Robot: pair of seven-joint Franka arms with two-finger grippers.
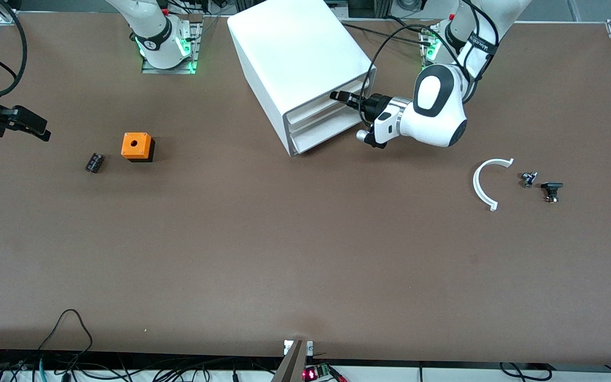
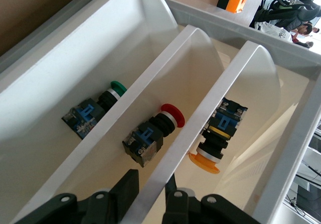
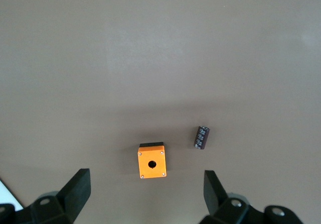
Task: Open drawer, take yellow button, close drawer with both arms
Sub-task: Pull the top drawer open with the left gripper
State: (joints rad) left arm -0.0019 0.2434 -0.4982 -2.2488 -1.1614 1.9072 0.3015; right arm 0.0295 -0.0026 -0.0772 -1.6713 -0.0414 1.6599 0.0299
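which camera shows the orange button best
The left wrist view: it looks straight into the front of the cabinet, where the button lies in one drawer, orange cap and black-and-blue body plain, with the left gripper astride that drawer's front edge. The front view shows only the cabinet, button hidden. The right wrist view shows none of it.

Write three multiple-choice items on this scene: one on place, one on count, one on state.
1. Where is the orange cube?
A) beside the black block, toward the right arm's end of the table
B) in the drawer
C) held by a gripper

2. How many buttons lie in the drawers at the left gripper?
A) two
B) three
C) five

3. The right gripper, over the right arm's end of the table, is:
A) open, empty
B) shut on the cube
C) shut on the block

Key:
1 A, the front view shows them side by side.
2 B, green, red and orange caps.
3 A, its fingers stand wide apart.
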